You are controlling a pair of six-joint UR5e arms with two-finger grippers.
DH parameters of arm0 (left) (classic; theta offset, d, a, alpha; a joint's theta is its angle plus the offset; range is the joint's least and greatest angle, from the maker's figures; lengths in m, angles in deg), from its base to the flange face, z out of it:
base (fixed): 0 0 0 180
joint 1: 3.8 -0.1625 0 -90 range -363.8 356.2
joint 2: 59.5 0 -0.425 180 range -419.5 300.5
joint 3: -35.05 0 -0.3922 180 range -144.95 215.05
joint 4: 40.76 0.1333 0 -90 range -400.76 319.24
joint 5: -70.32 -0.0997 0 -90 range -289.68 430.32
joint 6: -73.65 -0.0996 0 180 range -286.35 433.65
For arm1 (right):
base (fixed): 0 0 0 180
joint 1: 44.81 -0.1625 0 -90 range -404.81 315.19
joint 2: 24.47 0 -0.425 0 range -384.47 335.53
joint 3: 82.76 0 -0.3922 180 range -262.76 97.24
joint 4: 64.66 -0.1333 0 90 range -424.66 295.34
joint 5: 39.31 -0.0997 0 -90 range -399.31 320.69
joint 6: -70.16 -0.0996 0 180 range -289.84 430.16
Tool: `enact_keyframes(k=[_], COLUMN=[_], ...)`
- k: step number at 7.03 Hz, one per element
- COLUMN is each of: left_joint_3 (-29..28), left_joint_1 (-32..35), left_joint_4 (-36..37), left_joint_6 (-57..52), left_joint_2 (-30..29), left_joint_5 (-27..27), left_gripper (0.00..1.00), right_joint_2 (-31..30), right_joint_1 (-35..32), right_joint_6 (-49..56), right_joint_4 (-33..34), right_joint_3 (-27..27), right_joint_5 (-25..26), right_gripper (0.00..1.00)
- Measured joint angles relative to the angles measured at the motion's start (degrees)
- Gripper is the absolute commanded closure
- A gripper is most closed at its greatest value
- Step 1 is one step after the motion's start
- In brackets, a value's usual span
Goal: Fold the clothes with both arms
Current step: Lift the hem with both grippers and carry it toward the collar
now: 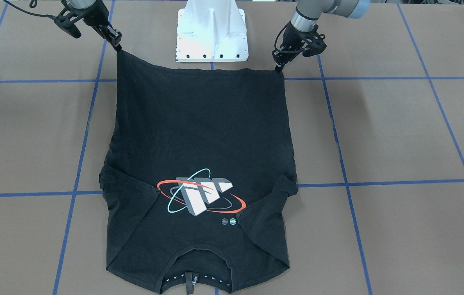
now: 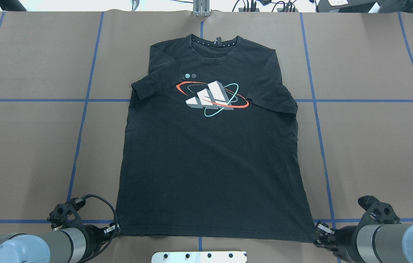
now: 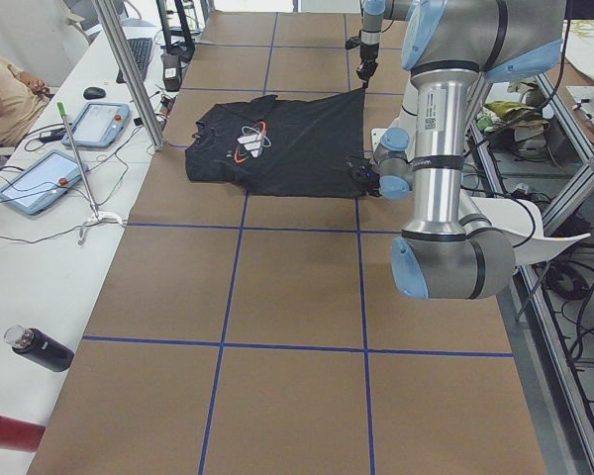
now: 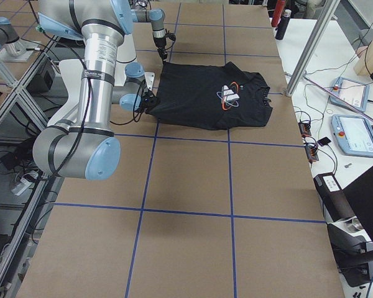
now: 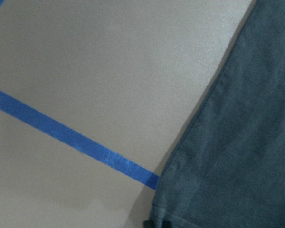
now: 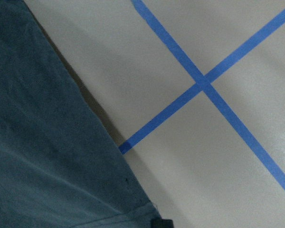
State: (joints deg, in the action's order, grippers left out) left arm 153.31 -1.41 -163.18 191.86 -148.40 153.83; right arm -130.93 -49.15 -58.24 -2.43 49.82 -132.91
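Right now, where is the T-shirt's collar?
In the overhead view the collar lies top centre, at the black T-shirt's far end from the robot, opposite the hem whose corners the left tool and right tool pinch.

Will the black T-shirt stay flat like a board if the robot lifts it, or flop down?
Probably flop: the T-shirt is thin cloth, already wrinkled, with sleeves folded over. It likely sags between the left gripper and right gripper.
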Motion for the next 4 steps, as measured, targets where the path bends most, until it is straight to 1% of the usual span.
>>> enact_keyframes(k=[2,4], left_joint_3=[3.7,8.6], left_joint_1=[-0.4,-0.9], left_joint_4=[4.6,8.5], left_joint_6=[0.0,-0.1], left_joint_2=[0.0,0.2], left_joint_5=[0.6,2.9], left_gripper=[1.00,1.00], right_joint_2=[-0.1,-0.9], right_joint_1=[-0.1,-0.2], right_joint_6=[0.0,0.0], right_joint_4=[0.0,0.0], right_joint_3=[0.0,1.6], right_joint_5=[-0.1,-0.4], right_gripper=[1.00,1.00])
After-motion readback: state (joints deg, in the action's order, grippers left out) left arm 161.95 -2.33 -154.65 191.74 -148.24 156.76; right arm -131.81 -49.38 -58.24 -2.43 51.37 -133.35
